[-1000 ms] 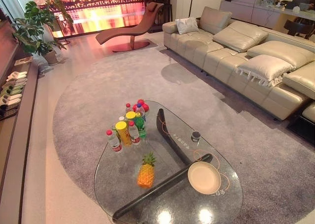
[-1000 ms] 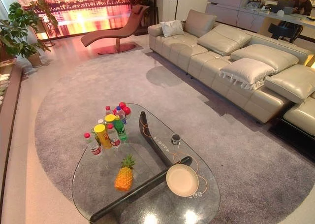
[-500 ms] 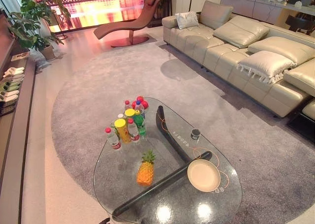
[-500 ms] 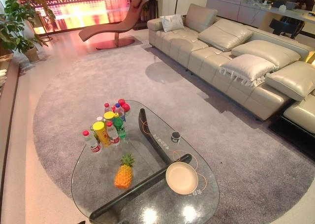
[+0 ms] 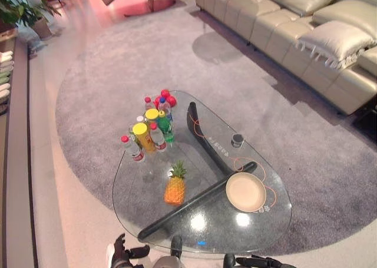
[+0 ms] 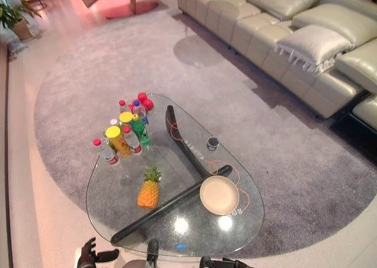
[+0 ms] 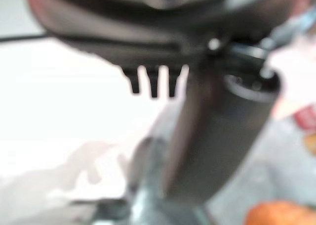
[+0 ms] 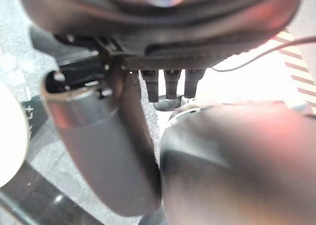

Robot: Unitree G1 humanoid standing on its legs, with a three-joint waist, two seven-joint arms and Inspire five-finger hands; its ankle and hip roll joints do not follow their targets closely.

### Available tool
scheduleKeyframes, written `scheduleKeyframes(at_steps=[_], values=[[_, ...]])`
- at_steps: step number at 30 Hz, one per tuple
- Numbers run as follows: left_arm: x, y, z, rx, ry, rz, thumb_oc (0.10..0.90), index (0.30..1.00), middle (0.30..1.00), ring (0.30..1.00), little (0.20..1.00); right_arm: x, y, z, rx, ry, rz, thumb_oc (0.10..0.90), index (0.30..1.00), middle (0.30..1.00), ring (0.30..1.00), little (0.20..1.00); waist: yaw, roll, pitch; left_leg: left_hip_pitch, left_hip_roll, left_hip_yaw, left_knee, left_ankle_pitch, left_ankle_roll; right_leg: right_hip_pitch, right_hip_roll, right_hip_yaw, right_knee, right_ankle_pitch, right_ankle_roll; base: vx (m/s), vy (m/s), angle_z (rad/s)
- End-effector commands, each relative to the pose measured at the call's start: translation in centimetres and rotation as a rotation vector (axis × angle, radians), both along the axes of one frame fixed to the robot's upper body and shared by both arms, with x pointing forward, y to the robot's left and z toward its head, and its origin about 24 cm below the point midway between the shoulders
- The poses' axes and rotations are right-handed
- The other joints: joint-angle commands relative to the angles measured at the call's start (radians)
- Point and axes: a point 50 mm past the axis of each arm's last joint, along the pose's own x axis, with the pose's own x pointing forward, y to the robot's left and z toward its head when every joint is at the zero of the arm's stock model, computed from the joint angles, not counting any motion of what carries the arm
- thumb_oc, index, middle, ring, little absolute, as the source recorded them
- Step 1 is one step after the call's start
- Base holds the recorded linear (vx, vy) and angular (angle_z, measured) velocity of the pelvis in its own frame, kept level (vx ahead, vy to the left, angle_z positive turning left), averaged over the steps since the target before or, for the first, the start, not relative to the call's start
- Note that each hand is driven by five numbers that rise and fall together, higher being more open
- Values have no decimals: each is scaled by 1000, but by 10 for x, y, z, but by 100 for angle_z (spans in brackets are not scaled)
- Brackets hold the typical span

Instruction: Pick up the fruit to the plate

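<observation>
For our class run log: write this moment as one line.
pineapple: on glass table, untouched | plate: empty | left hand: below table edge | phase: pre-reach

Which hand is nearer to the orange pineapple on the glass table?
Left. The left hand sits at the table's near edge, below-left of the pineapple. The right hand is farther off, below the beige plate.

Both eye views look steeply down from above the table's [image 5: 147,218] near edge — sharing table, rug [image 5: 106,68] and sofa [image 6: 277,20]; wrist views sit tight behind their hands.
</observation>
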Motion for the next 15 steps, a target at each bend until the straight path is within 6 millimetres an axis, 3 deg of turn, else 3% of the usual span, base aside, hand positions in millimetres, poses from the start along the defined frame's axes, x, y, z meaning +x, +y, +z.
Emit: scheduleKeyframes(at_steps=[1,6,15], values=[[51,18,32,84,-239,44,800,900,900,900,900,0,-18,5,-53,25,38,800,900,900,900,900,12,-25,63,1,-47,-20,56,-16,39,-109,-27,10,62,116,-6,26,19,3],[81,21,61,74,-463,77,800,900,900,900,900,15,-30,12,-102,-30,43,800,900,900,900,900,16,-22,101,-33,-55,-24,99,-27,38,-135,-24,9,97,98,-19,6,5,0],[118,9,112,70,-737,-89,800,900,900,900,900,32,-34,19,-114,-119,24,800,900,900,900,900,27,-20,175,-127,-65,-31,197,-34,40,-209,-16,0,181,76,-36,-10,-9,2]])
